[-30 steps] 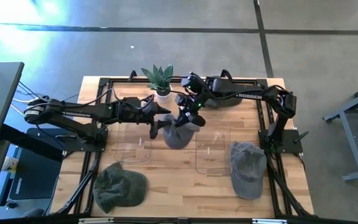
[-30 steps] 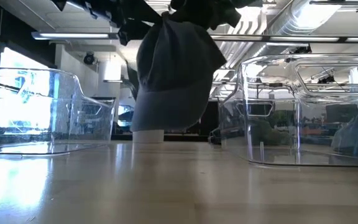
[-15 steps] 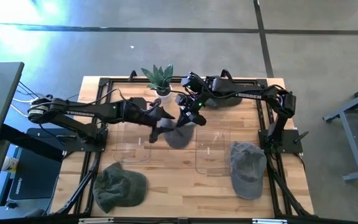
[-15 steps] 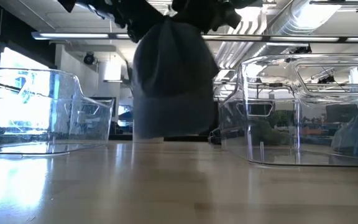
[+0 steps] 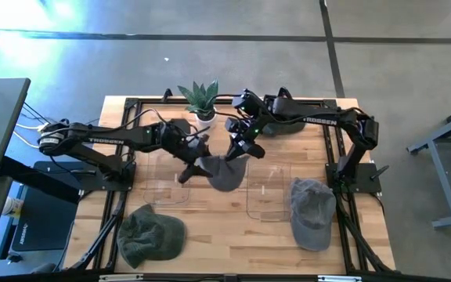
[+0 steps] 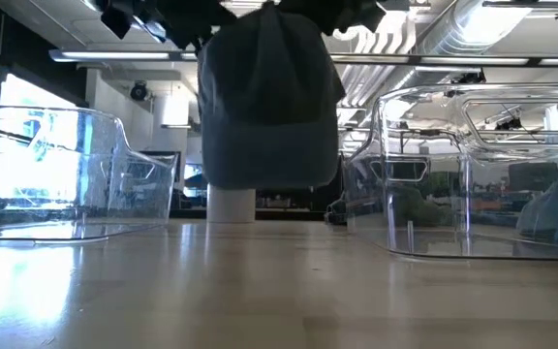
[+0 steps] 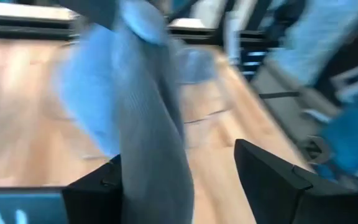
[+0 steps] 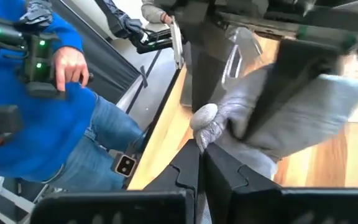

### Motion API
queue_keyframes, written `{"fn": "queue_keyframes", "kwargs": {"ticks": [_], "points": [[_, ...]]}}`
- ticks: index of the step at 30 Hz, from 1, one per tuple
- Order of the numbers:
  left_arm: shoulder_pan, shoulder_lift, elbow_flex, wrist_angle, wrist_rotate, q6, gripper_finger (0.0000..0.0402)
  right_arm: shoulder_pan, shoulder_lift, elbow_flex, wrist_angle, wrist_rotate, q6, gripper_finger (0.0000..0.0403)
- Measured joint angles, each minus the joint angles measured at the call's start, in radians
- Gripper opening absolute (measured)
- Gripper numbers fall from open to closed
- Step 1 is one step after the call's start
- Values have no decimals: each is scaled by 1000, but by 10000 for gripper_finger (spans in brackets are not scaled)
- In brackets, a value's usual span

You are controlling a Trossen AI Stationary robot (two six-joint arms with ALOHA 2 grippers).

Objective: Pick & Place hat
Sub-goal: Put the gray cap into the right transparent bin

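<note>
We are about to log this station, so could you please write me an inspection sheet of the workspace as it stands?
Surface: wooden table, black frame round its edges.
Job's things: grey hat held off the table at the middle; two clear bins.
Clutter: green hat at the front left, second grey hat at the front right, potted plant at the back.
Grippers: right gripper shut on the grey hat's top; left gripper open, fingers either side of the hat's fabric.
Cables: black ones along the left arm.
Surroundings: concrete floor; a person in blue beside the table.
</note>
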Motion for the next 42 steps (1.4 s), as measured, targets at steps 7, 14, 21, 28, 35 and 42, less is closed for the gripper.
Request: {"fn": "queue_keyframes", "kwargs": {"ticks": [7, 14, 21, 28, 35, 42], "points": [[-2, -39, 48, -3, 82, 2, 128, 0, -19, 0, -25, -36, 0, 4], [-2, -38, 90, -12, 173, 18, 26, 20, -19, 0, -31, -83, -52, 15], [-2, -38, 158, -41, 202, -55, 9, 39, -19, 0, -29, -78, -60, 34], [-2, -38, 278, -176, 212, -60, 2, 18, -19, 0, -43, -136, -144, 160], [-2, -38, 337, -228, 157, -61, 1, 67, -21, -23, 8, 51, -518, 244], [-2, -38, 386, -335, 105, -59, 1, 123, -20, -62, 95, -12, -443, 232]]}}
